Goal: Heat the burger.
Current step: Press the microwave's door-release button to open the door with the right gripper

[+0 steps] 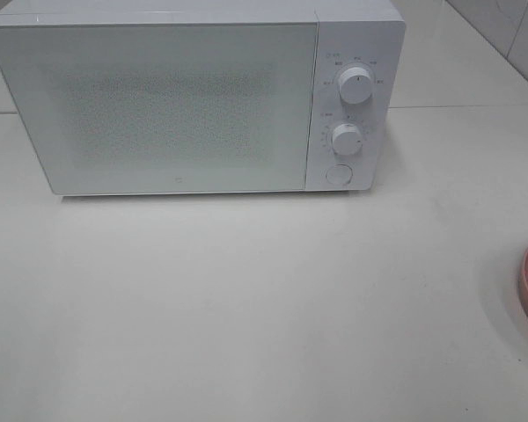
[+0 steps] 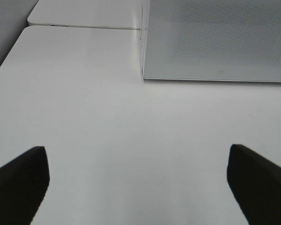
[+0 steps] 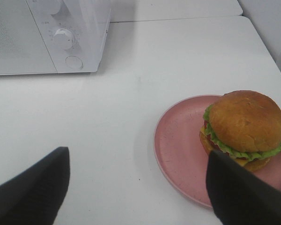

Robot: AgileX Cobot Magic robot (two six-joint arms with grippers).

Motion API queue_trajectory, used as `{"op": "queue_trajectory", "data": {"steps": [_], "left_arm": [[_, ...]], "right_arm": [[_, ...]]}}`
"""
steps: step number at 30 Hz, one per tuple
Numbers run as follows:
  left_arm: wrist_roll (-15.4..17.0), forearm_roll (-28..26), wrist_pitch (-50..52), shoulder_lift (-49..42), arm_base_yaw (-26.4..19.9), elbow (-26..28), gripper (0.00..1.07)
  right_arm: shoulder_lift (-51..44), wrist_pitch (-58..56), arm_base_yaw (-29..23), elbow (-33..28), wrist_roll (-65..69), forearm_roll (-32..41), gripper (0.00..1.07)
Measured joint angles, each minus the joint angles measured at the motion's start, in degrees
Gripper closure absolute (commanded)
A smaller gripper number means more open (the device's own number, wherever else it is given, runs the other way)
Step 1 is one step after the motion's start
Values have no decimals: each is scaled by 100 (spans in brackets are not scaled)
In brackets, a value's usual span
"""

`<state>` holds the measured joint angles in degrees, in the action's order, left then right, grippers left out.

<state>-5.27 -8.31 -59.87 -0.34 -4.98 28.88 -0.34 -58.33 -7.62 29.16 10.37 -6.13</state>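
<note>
Right wrist view first: the right gripper [image 3: 136, 154] has its two dark fingers spread wide and nothing between them, just hovering over the white table [image 3: 107, 122]. Just past the fingers sits the pink plate [image 3: 175, 150], and the burger [image 3: 246, 129] is on it, pushed toward one side rather than centred, upright, bun on top with lettuce poking out. Further back is the microwave [image 3: 37, 37], well apart from the plate.

Left wrist cam is much the same: the left gripper [image 2: 136, 149] is wide open too, holding nothing, bare table under it, and the microwave's front corner beyond.

From the high cam, only the plate's edge peeks in at the right. The microwave door looks closed, with two dials [image 1: 355, 85] and a round button [image 1: 338, 173] on its right panel.
</note>
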Motion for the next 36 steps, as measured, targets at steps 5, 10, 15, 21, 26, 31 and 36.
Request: {"op": "queue_trajectory", "data": {"steps": [5,10,15,21,26,31,36], "left_arm": [[0,0,0,0,0,0,9],[0,0,0,0,0,0,9],[0,0,0,0,0,0,9],[0,0,0,0,0,0,9],[0,0,0,0,0,0,9],[0,0,0,0,0,0,9],[0,0,0,0,0,0,9]], "right_arm": [[0,0,0,0,0,0,33],[0,0,0,0,0,0,33],[0,0,0,0,0,0,33],[86,80,0,57,11,11,33],[647,367,0,132,11,46,33],[1306,728,0,132,11,46,33],[1891,1192,0,132,17,46,33]]}}
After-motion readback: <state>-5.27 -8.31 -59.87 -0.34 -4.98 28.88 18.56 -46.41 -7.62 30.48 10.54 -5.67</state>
